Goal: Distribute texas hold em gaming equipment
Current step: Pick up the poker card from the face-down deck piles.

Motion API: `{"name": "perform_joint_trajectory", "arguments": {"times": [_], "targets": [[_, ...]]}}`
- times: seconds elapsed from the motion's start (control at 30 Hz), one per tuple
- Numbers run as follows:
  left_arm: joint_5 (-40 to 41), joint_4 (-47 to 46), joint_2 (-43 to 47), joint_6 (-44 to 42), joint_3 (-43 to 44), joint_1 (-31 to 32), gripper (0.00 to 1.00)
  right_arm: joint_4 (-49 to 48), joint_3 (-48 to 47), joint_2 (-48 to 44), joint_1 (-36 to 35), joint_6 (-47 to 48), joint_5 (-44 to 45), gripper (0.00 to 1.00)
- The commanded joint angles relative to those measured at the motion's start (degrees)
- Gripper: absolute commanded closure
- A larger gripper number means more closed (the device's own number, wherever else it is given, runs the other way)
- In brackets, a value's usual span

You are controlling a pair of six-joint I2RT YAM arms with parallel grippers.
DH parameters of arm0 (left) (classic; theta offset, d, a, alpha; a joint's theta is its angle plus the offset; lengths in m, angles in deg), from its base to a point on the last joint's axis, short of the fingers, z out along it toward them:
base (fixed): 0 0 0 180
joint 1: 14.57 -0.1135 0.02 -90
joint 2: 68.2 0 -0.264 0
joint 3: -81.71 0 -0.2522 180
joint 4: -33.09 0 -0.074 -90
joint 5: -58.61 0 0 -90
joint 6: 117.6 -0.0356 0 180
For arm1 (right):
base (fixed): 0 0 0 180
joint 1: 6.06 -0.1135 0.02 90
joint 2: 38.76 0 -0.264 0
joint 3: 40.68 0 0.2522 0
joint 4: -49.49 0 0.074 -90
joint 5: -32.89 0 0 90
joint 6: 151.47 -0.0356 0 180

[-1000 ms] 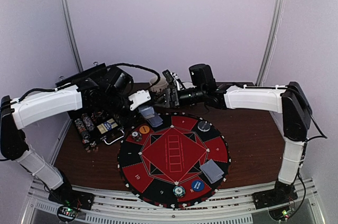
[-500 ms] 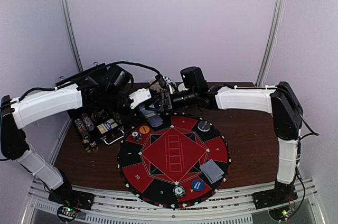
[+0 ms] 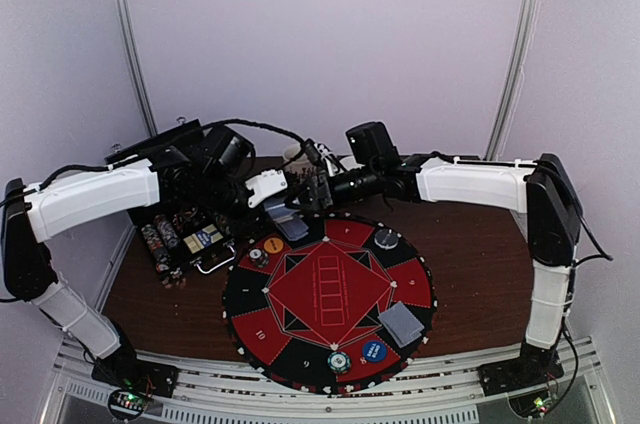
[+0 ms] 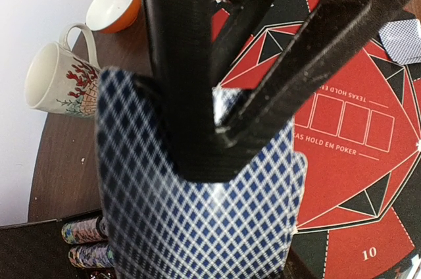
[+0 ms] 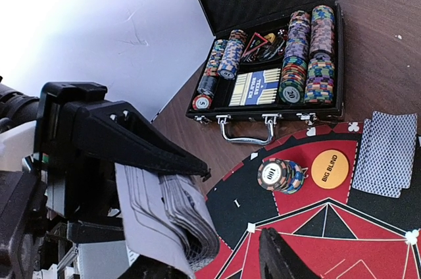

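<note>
My left gripper (image 3: pixel 272 200) is shut on a deck of playing cards (image 3: pixel 280 214) with blue diamond backs (image 4: pixel 197 226), held above the far left rim of the mat. My right gripper (image 3: pixel 312 187) is open right next to the deck; in the right wrist view its fingers (image 5: pixel 283 259) stand on either side of the deck's lower corner (image 5: pixel 177 220). Dealt cards lie on the mat at the far left (image 3: pixel 294 230) and near right (image 3: pixel 403 322). An orange disc (image 3: pixel 273 244), a dark disc (image 3: pixel 386 237), a blue disc (image 3: pixel 373 351) and chip stacks (image 3: pixel 258 257) (image 3: pixel 338 362) sit on the mat.
The round red-and-black mat (image 3: pixel 330 289) fills the table's middle. An open black case (image 3: pixel 185 234) with chips stands to its left, its handle facing the mat (image 5: pixel 247 133). A white mug (image 4: pixel 56 78) and an orange bowl (image 4: pixel 113 4) stand at the table's back.
My right gripper has reached left to the deck in my left gripper and now sits beside it. The left arm has hardly moved.
</note>
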Motion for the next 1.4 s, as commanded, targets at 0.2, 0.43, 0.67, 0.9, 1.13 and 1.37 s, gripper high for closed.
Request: {"name": "perform_joint_trajectory", "arguments": {"times": [0.2,0.43,0.67,0.9,1.13,1.37], "targets": [[1.58,-1.42,-0.99,-0.61,0.75,0.11,0.56,4.91,-1.15,-4.09,0.37,1.66,1.61,0.73],[2.37,-1.32,-1.2,-0.35,0.49,0.11,0.56,8.77,-1.85,-5.31,0.32,3.14,3.07,0.83],[2.83,-1.33,-0.91,-0.09,0.01,0.11,0.55,12.38,-2.66,-6.82,0.39,4.62,5.74,0.94],[4.51,-1.33,-0.71,0.64,-0.55,-0.02,0.56,16.69,-3.12,-9.13,0.41,6.36,8.55,1.0],[6.14,-1.25,-1.75,3.48,-0.56,-2.01,0.55,24.11,-2.64,-14.09,1.08,6.75,19.27,1.0],[7.25,-1.37,-1.96,5.24,-0.65,-3.86,0.55,27.51,4.21,-20.22,0.98,17.34,21.91,1.0]]}}
